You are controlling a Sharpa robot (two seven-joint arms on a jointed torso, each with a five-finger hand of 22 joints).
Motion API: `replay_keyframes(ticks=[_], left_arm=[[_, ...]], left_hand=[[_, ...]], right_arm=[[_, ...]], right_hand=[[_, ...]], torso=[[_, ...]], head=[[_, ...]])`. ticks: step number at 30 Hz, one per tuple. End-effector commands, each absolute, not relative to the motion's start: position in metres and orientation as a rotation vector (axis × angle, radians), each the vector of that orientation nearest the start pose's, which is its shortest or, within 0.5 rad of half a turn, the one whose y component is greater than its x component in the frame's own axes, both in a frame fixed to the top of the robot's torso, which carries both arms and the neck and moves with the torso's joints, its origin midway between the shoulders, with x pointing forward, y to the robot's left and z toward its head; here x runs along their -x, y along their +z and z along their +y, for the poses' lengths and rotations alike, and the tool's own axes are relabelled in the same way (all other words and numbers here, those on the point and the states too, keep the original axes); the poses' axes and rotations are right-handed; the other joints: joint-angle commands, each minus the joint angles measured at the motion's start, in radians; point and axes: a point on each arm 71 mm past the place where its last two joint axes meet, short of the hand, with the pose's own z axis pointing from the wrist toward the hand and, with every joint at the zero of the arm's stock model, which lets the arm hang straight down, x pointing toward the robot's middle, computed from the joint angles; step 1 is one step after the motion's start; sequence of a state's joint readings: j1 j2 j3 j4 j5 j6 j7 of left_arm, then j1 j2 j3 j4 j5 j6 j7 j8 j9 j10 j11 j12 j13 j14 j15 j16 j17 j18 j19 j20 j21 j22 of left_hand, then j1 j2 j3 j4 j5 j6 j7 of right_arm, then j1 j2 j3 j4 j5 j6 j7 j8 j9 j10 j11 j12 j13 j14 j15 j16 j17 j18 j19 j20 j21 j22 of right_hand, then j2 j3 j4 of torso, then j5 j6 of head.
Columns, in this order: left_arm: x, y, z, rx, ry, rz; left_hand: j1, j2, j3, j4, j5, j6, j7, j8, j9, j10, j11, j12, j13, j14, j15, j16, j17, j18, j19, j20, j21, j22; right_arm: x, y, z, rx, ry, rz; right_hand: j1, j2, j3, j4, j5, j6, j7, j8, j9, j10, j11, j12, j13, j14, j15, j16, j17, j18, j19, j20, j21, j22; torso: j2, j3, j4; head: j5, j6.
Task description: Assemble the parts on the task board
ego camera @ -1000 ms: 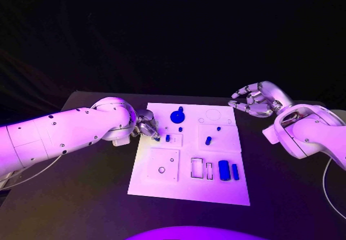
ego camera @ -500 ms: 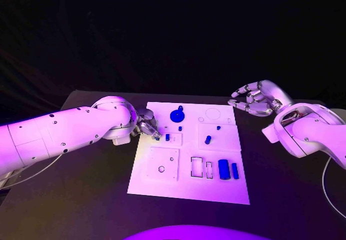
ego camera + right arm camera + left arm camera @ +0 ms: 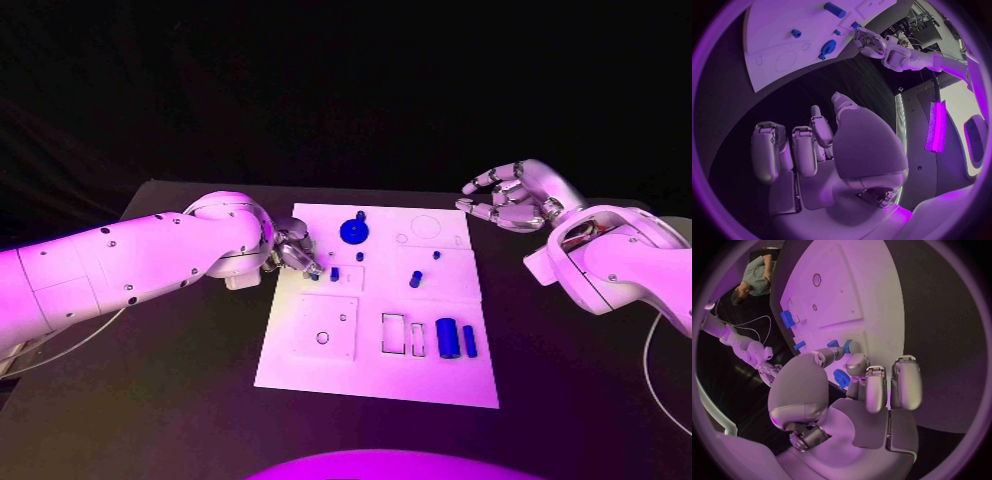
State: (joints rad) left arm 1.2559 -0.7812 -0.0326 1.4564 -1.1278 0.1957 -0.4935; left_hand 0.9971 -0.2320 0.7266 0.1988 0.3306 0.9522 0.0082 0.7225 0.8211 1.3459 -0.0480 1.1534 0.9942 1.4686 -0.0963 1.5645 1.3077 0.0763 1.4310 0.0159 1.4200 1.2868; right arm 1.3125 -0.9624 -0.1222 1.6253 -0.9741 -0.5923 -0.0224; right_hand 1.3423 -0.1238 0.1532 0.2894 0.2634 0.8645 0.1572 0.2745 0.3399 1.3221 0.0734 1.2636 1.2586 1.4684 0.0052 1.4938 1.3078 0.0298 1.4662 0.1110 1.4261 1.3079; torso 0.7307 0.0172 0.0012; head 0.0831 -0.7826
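The white task board (image 3: 378, 375) lies mid-table. My left hand (image 3: 294, 251) rests at its left edge and pinches a small blue part (image 3: 841, 378) between thumb and finger, just above the board (image 3: 842, 290). Beside those fingers a short blue peg (image 3: 335, 273) stands in the board. A round blue part (image 3: 353, 232) sits near the far edge, with other small pegs (image 3: 415, 280) mid-board. A blue cylinder (image 3: 449, 339) and a thin blue bar (image 3: 470, 342) lie at the right. My right hand (image 3: 512, 198) hovers off the far right corner, fingers apart, holding nothing.
Empty rectangular slots (image 3: 392, 335) lie left of the blue cylinder, and a square plate with a hole (image 3: 326, 330) sits at the board's near left. Bare black table (image 3: 173, 380) surrounds the board on all sides.
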Motion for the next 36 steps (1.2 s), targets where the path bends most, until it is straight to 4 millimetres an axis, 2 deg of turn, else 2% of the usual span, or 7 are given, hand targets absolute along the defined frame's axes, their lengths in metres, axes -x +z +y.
replay_keyframes(ticks=[1,5,14,31,36], left_arm=[[-0.4962,-0.2046,0.2025,0.069,-0.391,2.317],[-0.4967,-0.2047,0.2031,0.070,-0.388,2.315],[-0.4972,-0.2047,0.2041,0.073,-0.384,2.312],[-0.4968,-0.2019,0.2040,0.102,-0.403,2.280],[-0.4981,-0.1954,0.2048,0.164,-0.456,2.229]], left_hand=[[-0.009,0.000,-0.007,0.000,-0.007,0.003,0.008,-0.003,-0.001,0.008,-0.002,0.006,0.001,0.102,-0.006,0.005,0.261,-0.014,0.003,-0.006,0.001,0.001],[-0.016,0.000,-0.028,0.014,-0.007,0.005,0.008,-0.003,-0.001,0.008,-0.002,0.006,0.001,0.102,-0.006,0.006,0.262,-0.014,0.002,-0.006,0.000,0.000],[-0.036,-0.006,-0.141,0.075,-0.009,0.012,0.009,-0.005,-0.002,0.009,-0.001,0.008,0.007,0.102,-0.006,0.006,0.263,-0.014,0.003,-0.006,-0.002,0.000],[-0.045,0.002,-0.189,0.093,-0.009,0.014,0.009,-0.008,-0.002,0.008,-0.001,0.006,0.006,0.102,-0.006,0.006,0.263,-0.014,0.002,-0.006,-0.004,-0.002],[-0.060,0.009,-0.219,0.093,-0.007,0.003,0.013,-0.015,-0.005,-0.008,0.002,-0.017,-0.023,0.097,-0.004,-0.004,0.244,-0.012,-0.001,-0.005,-0.009,-0.010]], right_arm=[[-0.4775,-0.1428,-0.2420,-0.321,0.821,1.482],[-0.4774,-0.1427,-0.2423,-0.321,0.820,1.482],[-0.4773,-0.1425,-0.2426,-0.321,0.820,1.480],[-0.4775,-0.1425,-0.2432,-0.321,0.819,1.478],[-0.4776,-0.1425,-0.2434,-0.321,0.819,1.477]], right_hand=[[-0.006,0.002,-0.003,-0.001,0.007,-0.006,-0.001,0.004,-0.002,-0.008,-0.002,-0.005,-0.001,0.059,-0.008,-0.006,0.073,0.007,0.026,-0.008,-0.003,0.182],[-0.007,0.001,-0.004,-0.001,0.007,-0.006,-0.001,0.005,-0.002,-0.008,-0.002,-0.006,-0.002,0.058,-0.008,-0.007,0.071,0.007,0.026,-0.008,-0.003,0.182],[-0.008,0.001,-0.004,0.000,0.007,-0.007,-0.001,0.005,-0.002,-0.009,-0.002,-0.006,-0.003,0.059,-0.008,-0.007,0.071,0.007,0.025,-0.008,-0.005,0.181],[-0.010,0.001,-0.005,0.000,0.007,-0.007,-0.001,0.005,-0.002,-0.009,-0.002,-0.006,-0.003,0.058,-0.008,-0.007,0.071,0.007,0.025,-0.008,-0.004,0.182],[-0.012,0.000,-0.006,0.001,0.006,-0.007,-0.001,0.006,-0.002,-0.008,-0.002,-0.006,-0.002,0.058,-0.008,-0.007,0.071,0.007,0.025,-0.008,-0.006,0.181]], torso=[[0.001,0.0004,0.0002],[0.000,0.0003,0.0005],[-0.001,0.0000,0.0009],[0.000,-0.0004,0.0004],[0.000,-0.0006,-0.0003]], head=[[0.000,0.000],[0.000,0.000],[-0.001,-0.001],[-0.002,0.000],[-0.004,0.001]])
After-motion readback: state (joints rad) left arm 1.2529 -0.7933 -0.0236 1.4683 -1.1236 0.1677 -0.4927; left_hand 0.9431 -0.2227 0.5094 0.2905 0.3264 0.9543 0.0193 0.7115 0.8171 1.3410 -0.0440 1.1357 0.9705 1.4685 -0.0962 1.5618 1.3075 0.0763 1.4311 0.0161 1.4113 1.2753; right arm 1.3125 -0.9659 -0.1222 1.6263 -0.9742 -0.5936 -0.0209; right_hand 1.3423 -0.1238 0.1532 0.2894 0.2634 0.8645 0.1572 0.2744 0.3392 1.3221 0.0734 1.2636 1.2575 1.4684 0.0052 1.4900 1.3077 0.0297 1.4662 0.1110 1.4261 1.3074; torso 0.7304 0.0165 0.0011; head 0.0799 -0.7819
